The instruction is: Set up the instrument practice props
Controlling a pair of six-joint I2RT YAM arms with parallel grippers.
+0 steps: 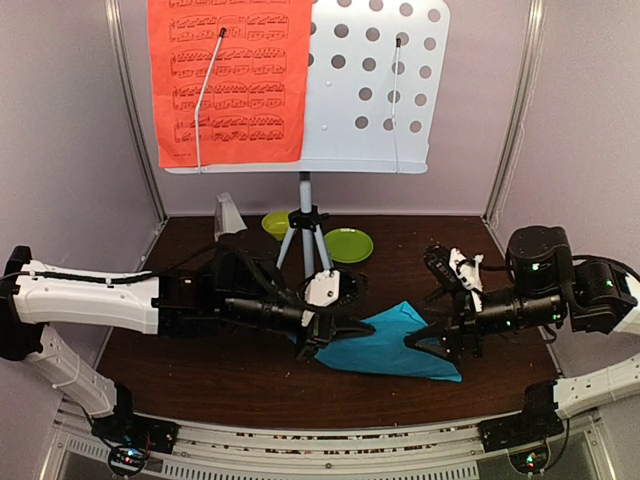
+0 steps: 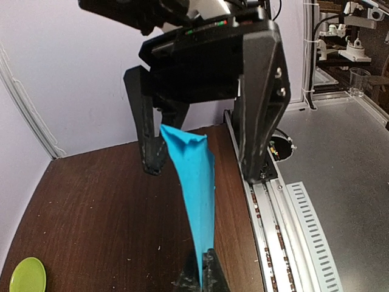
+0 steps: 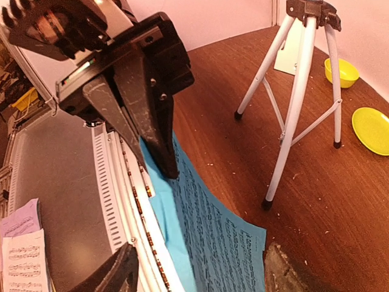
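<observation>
The pale grey perforated music-stand desk (image 1: 370,90) stands on the grey tripod (image 1: 305,235) at the back, with the red music sheet (image 1: 230,80) on its left half. The blue music sheet (image 1: 405,340) is in the air over the front of the table. My left gripper (image 1: 322,340) is shut on its left edge (image 2: 193,182) and holds up the sheet. My right gripper (image 1: 440,345) is open, with its fingers on either side of the sheet's right end (image 3: 219,237). The whitish metronome (image 1: 228,215) stands at the back left.
A lime-green bowl (image 1: 276,224) and a lime-green plate (image 1: 348,245) sit by the tripod's feet (image 3: 267,201). A slotted metal rail (image 2: 285,231) runs along the table's near edge. Loose white and purple sheets (image 3: 21,243) lie beyond it.
</observation>
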